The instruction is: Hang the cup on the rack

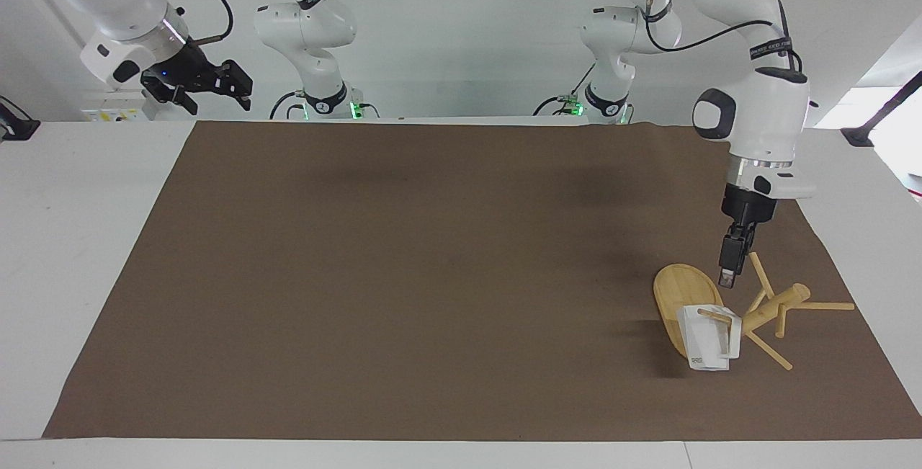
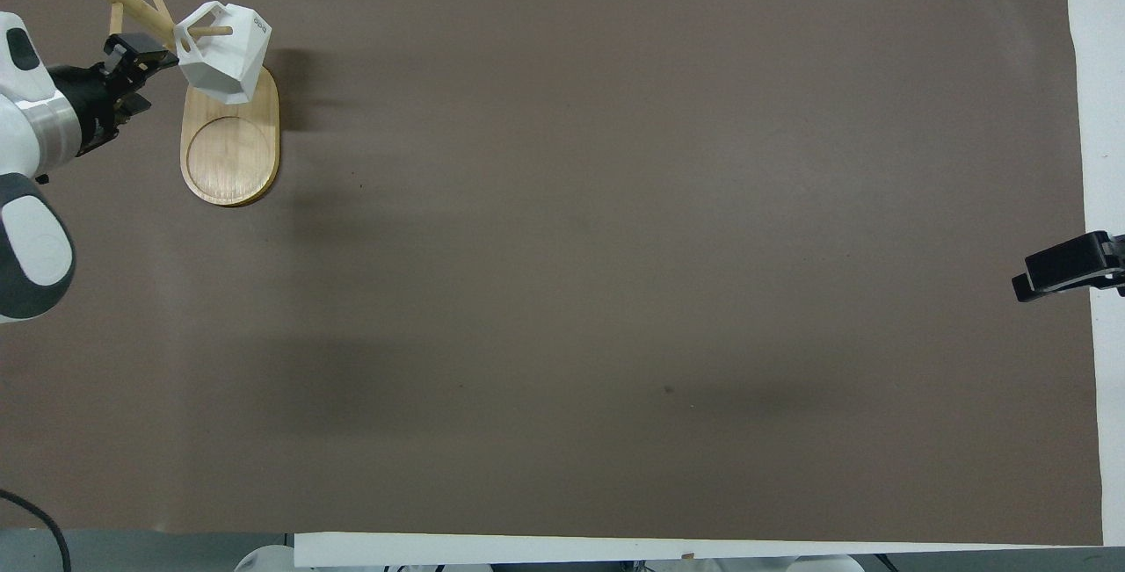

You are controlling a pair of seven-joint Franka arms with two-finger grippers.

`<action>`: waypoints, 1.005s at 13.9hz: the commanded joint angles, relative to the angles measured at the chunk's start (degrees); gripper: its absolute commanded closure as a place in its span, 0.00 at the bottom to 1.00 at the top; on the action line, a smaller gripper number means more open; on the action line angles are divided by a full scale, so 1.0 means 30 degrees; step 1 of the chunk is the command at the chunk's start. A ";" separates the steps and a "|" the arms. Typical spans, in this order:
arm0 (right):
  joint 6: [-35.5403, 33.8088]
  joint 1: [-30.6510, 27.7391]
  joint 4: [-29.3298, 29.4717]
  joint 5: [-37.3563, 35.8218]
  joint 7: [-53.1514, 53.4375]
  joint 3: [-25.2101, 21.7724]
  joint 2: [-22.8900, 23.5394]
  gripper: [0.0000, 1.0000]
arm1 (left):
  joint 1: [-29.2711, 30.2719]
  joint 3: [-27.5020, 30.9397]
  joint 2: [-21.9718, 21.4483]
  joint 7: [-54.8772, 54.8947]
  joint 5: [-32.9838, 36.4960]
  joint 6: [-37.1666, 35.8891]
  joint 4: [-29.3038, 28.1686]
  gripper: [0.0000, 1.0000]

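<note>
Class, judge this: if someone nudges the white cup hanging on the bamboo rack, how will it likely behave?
The cup hangs by its handle on one thin peg of the rack, so it would probably swing or slide off. Its hard faceted body looks rigid, possibly breakable. The rack's post stands upright, but a push might tip it.

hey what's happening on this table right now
The white cup hangs by its handle on a peg of the bamboo rack, at the left arm's end of the brown mat. The left gripper is up beside the rack with nothing in it. The right gripper waits, open, at its own end of the table.
</note>
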 commanded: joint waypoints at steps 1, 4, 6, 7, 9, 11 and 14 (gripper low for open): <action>0.0395 -0.0346 -0.0177 -0.0325 0.0251 0.0222 -0.0148 0.00 | -0.0145 -0.0102 -0.1570 0.0063 0.0186 -0.5704 0.1922 0.00; 0.0399 -0.0316 0.0084 -0.0529 0.0251 0.0221 0.0466 0.00 | -0.0145 -0.0190 -0.0579 0.1199 0.1856 -1.2125 0.6171 0.00; 0.0165 -0.0346 0.0524 -0.0560 0.0251 0.0104 0.1170 0.00 | -0.0087 -0.0132 -0.0167 0.4352 0.1887 -1.5496 0.7730 0.00; 0.0135 -0.0346 0.0700 -0.0618 0.0251 0.0133 0.1258 0.00 | 0.0029 -0.0102 -0.0106 0.5936 0.1916 -1.6847 0.8142 0.00; -0.0041 -0.0346 0.0936 -0.0618 0.0251 0.0133 0.1289 0.00 | 0.0118 0.0073 -0.0106 0.9888 0.2468 -1.8988 0.8437 0.01; -0.0042 -0.0346 0.0849 -0.0618 0.0280 0.0075 0.1172 0.00 | 0.0147 0.0132 0.0302 1.0901 0.2970 -2.0426 0.9546 0.01; 0.0134 -0.0521 0.0585 -0.0589 0.0339 -0.0509 0.0850 0.00 | 0.0732 0.0162 0.2790 1.3533 0.2796 -2.3915 1.3295 0.03</action>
